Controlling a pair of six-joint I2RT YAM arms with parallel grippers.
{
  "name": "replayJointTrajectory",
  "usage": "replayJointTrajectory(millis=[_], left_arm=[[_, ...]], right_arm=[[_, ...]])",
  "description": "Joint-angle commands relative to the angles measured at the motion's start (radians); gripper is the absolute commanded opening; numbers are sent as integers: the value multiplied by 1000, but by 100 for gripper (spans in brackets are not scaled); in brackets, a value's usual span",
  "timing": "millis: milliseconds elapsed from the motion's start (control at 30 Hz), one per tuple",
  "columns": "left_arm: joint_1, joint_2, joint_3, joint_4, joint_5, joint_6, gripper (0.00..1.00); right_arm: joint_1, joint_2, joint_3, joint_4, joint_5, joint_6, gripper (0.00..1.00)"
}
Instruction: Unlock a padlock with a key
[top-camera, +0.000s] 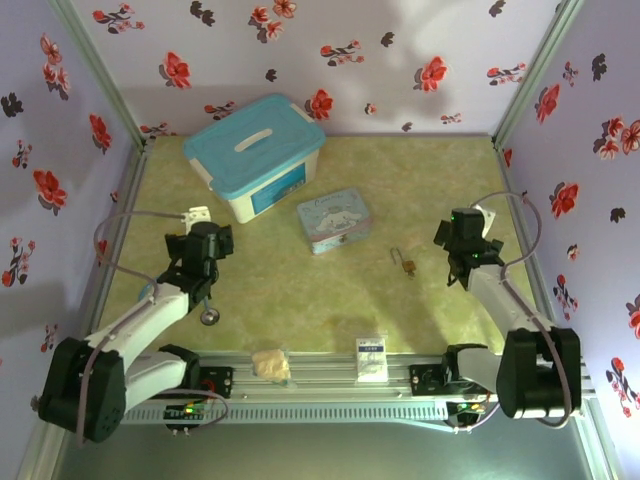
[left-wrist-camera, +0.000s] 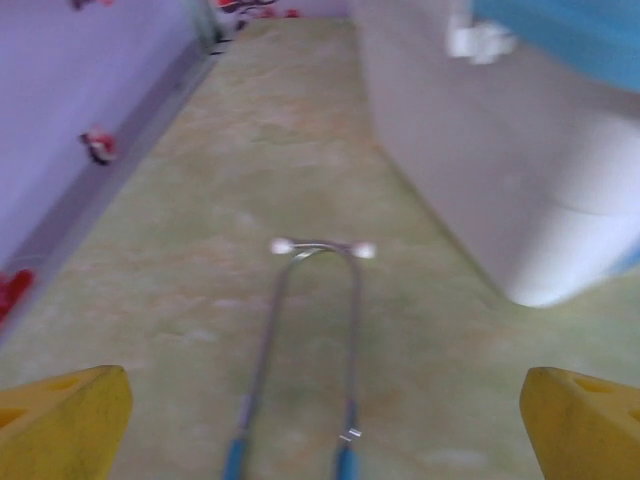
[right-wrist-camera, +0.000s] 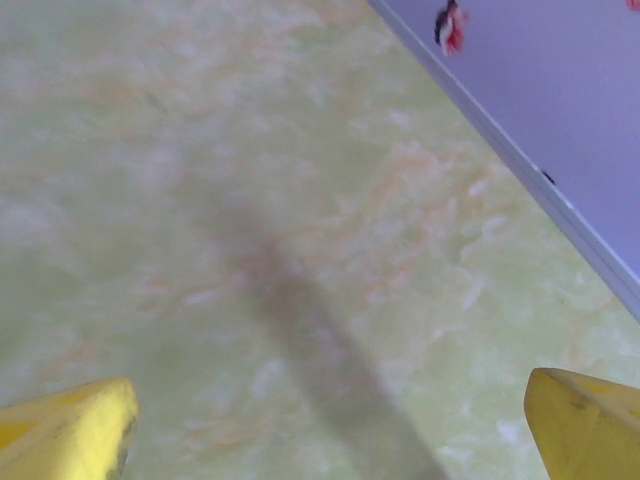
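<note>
1 padlock (top-camera: 407, 264) near cartoon tin (top-camera: 336, 223), white card (top-camera: 372, 357) label illegible

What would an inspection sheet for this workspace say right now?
Surface: green marbled table.
Job's things: padlock lies free, right of centre; key too small to tell.
Clutter: blue-lidded box, tin, stethoscope; yellowish lump and white card at the near rail.
Hands: left hand open above the stethoscope; right hand open over bare table.
Cables: left cable and right cable loop beside the wrists.
Surroundings: lilac floral walls.
</note>
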Motion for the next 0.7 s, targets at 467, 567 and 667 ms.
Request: replayJointTrajectory(millis=[467, 567, 667], left_arm=[[362, 386, -124, 743, 344, 127, 100], [357, 447, -140, 839, 385, 156, 100], [357, 445, -126, 807, 384, 155, 100]], right_arm=[[-20, 202, -250, 926, -144, -157, 99], [-22, 283, -226, 948, -106, -140, 99], [-23, 376, -225, 1034, -137, -149, 99]])
